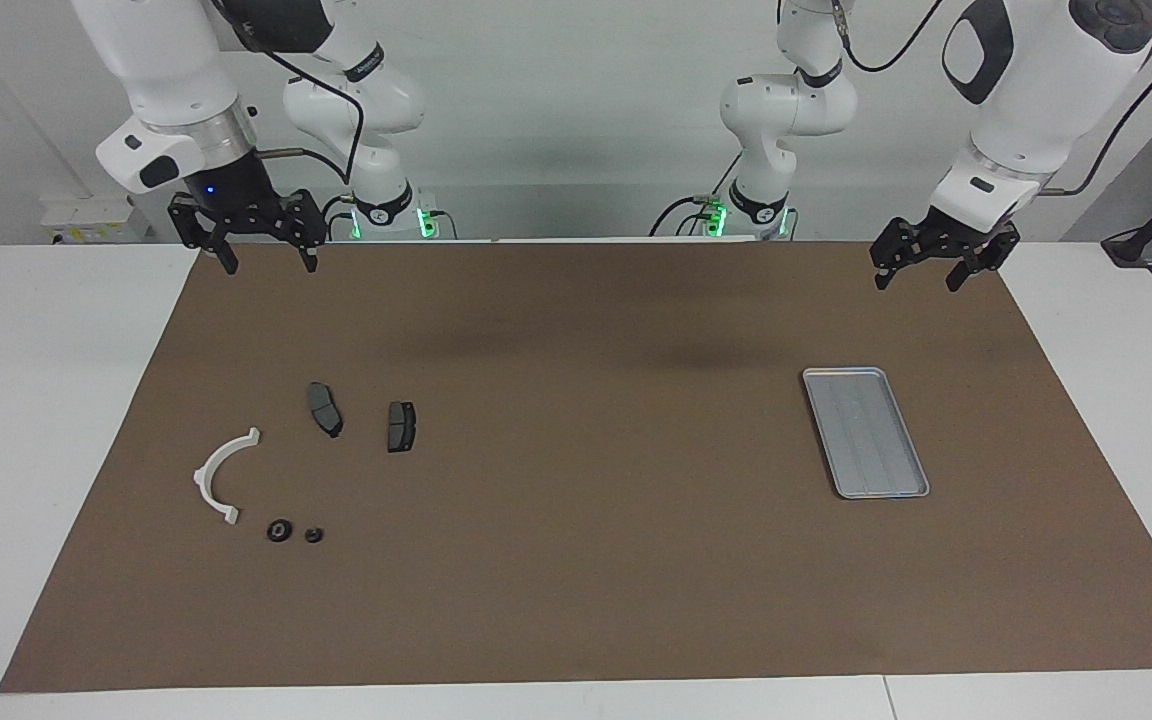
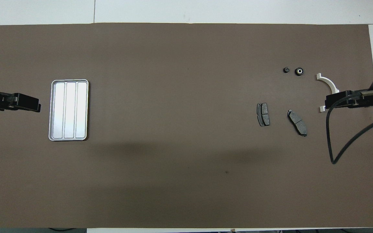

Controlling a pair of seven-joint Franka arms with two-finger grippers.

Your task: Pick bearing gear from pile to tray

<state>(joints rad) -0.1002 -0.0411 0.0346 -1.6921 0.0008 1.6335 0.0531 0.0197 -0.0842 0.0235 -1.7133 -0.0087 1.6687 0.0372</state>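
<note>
a: how far along is it?
b: barely begun. the tray (image 1: 866, 432) at centre right of the facing view holds nothing, and no part is lifted.
a: the arms?
b: right gripper (image 1: 256, 244) hangs at upper left of that view, over the mat's (image 1: 576, 600) edge by the robots, jaws spread, holding nothing. left gripper (image 1: 931, 262) waits at upper right, jaws spread too.
a: where's the gear?
b: lower left of the facing view, in the pile: two small black round pieces, the larger (image 1: 279, 531) with a pale centre, the smaller (image 1: 313, 535) just beside it. which one counts as the gear i can't tell. the white bracket (image 1: 221, 475) is next to them, two brake pads (image 1: 325, 408) above.
a: what's left?
b: everything: reach, pinch, carry to the tray.
</note>
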